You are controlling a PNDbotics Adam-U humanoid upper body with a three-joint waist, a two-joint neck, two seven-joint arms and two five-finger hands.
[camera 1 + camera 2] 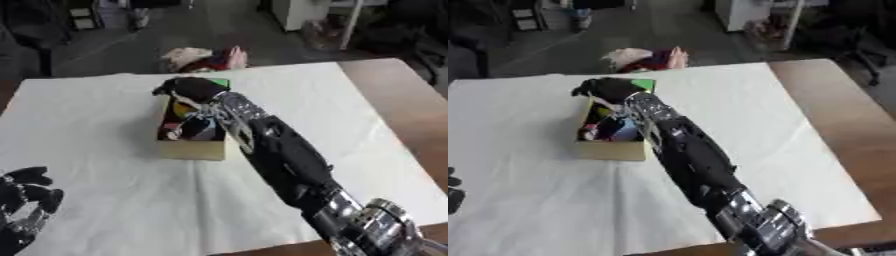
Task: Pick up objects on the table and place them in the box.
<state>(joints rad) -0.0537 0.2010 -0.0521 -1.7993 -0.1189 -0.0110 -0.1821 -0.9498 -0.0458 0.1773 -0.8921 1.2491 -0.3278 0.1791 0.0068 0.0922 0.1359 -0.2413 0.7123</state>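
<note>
Box: a small tan box (194,148) stands on the white cloth (105,200), a little above the middle of the frame and left of centre. It is open at the top.
Objects: several colourful things (191,125) lie inside the box; I cannot make out what each one is. A green corner (219,83) shows at the far side of the box.
Right hand: the right hand (191,89) comes in from the lower right corner and is over the far end of the box. Whether its fingers are open or closed, I cannot tell.
Left hand: the left hand (26,192) is held in the lower left corner of the frame above the cloth, fingers relaxed and holding nothing.
Table: bare brown table (407,110) shows at the right of the cloth.
</note>
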